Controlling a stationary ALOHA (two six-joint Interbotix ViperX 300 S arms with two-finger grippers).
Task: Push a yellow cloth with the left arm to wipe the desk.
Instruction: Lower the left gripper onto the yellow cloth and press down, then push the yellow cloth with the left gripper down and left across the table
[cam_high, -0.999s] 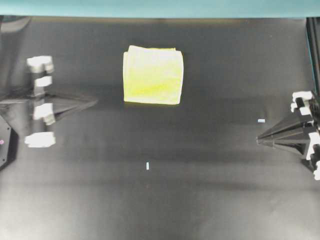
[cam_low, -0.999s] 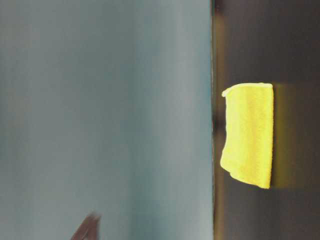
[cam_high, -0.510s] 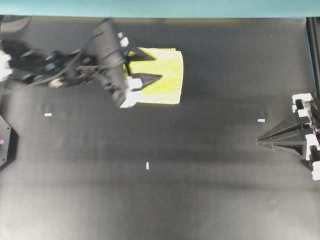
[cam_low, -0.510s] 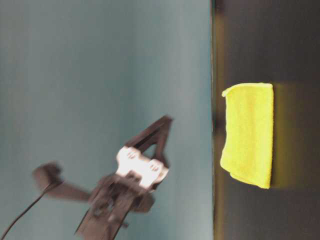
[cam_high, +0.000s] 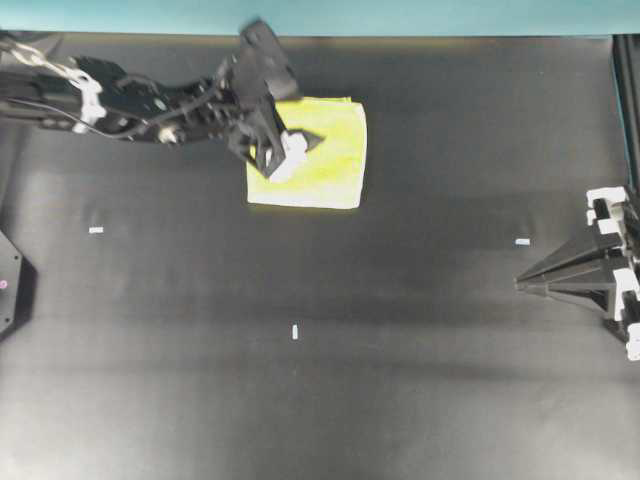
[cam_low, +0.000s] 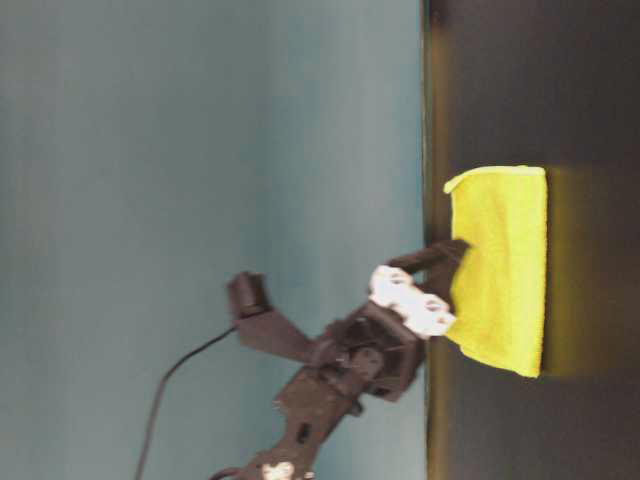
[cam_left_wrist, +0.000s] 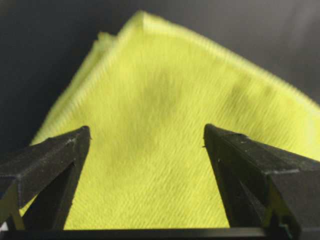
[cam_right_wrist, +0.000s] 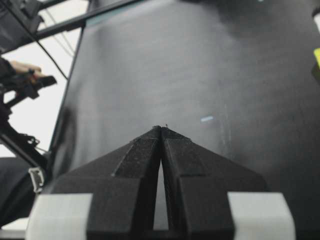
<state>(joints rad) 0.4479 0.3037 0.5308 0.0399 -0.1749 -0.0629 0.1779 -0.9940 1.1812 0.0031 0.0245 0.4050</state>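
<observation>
The yellow cloth (cam_high: 330, 160) lies folded and flat on the black desk (cam_high: 300, 400), near its far teal edge. The left arm reaches in from the upper left. Its gripper (cam_high: 303, 120) is open over the cloth's left part and angled down at it. In the left wrist view both black fingertips stand wide apart, with the gripper (cam_left_wrist: 146, 129) framing bare yellow cloth (cam_left_wrist: 165, 90) and nothing pinched between them. From table level the gripper (cam_low: 458, 280) meets the cloth (cam_low: 505, 270) at its far edge. The right gripper (cam_high: 518, 282) rests shut at the right side, far from the cloth; its tips (cam_right_wrist: 161, 127) are pressed together.
Small white tape marks (cam_high: 96, 230), (cam_high: 295, 332), (cam_high: 522, 242) dot the desk. A teal edge (cam_high: 320, 15) runs along the far side. The right arm's body (cam_high: 610, 285) sits at the right border. A dark fixture (cam_high: 10, 285) stands at the left border.
The left arm left its rest at the left side, swung over to the cloth, opened its jaws and came down onto the cloth's left part. Cloth and right arm have not moved.
</observation>
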